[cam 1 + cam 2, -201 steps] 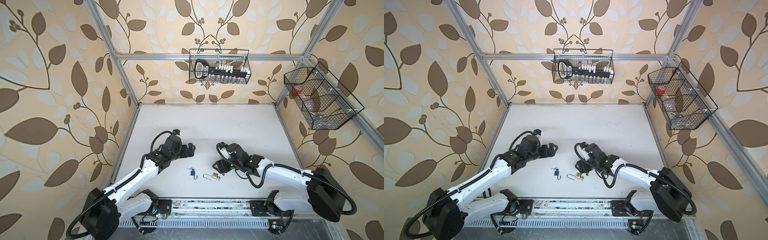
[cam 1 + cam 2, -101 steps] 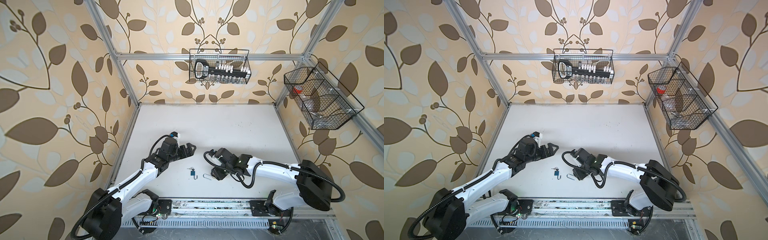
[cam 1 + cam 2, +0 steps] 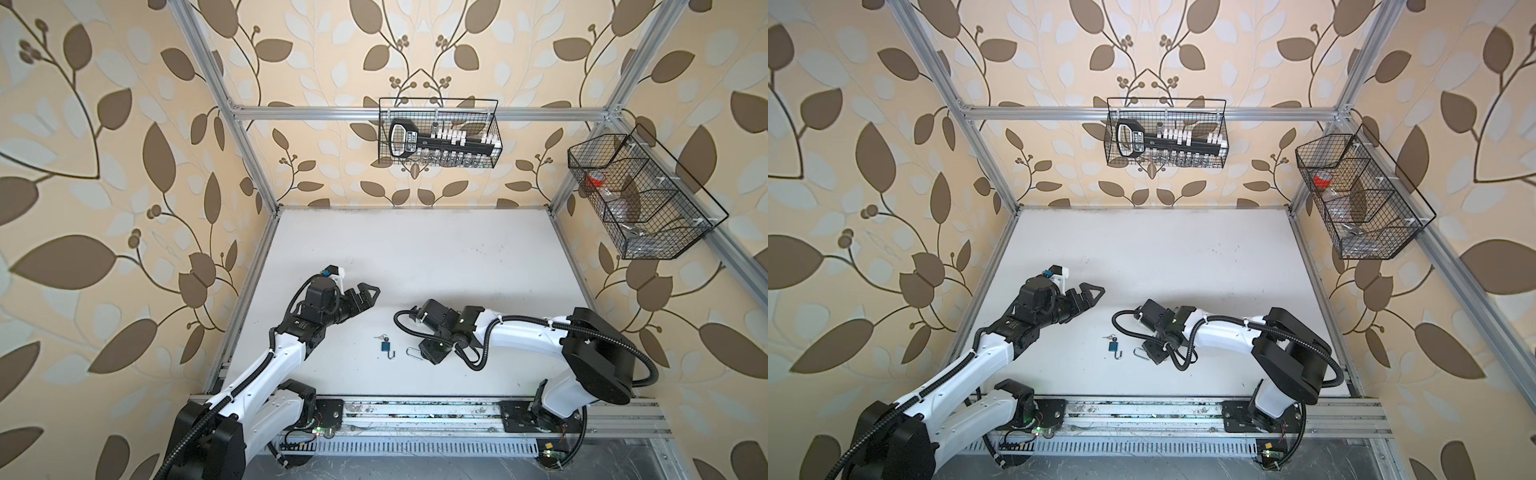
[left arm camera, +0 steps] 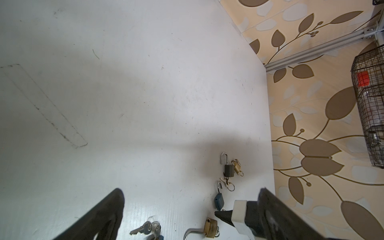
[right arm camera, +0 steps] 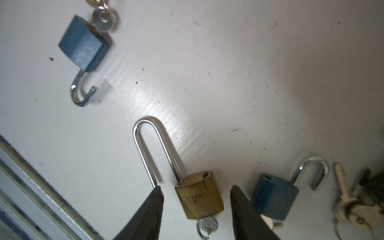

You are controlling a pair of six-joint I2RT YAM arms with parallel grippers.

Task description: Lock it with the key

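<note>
Brass padlock [image 5: 199,197] flat on desk [image 3: 415,257] near its front edge, long axis left-right, shackle [image 3: 412,354] pointing left toward blue lock [image 3: 385,345], key [image 5: 207,224] in its base, right pincer [image 5: 195,187] apart astride its body, left pincer [image 3: 363,297] spread wide, off to the left.

Nothing legible — brass padlock [image 5: 199,195] stamp, black tool [image 3: 453,142] label blurred.

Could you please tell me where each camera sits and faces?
Top views: overhead, looking down at the table; left arm, right arm, left claw and right claw show.
Left wrist: on the left arm, facing across the table toward the right wall; its open fingers show.
Right wrist: on the right arm, close over the brass padlock; its fingers straddle it.
Shared: both wrist views show that padlock.
</note>
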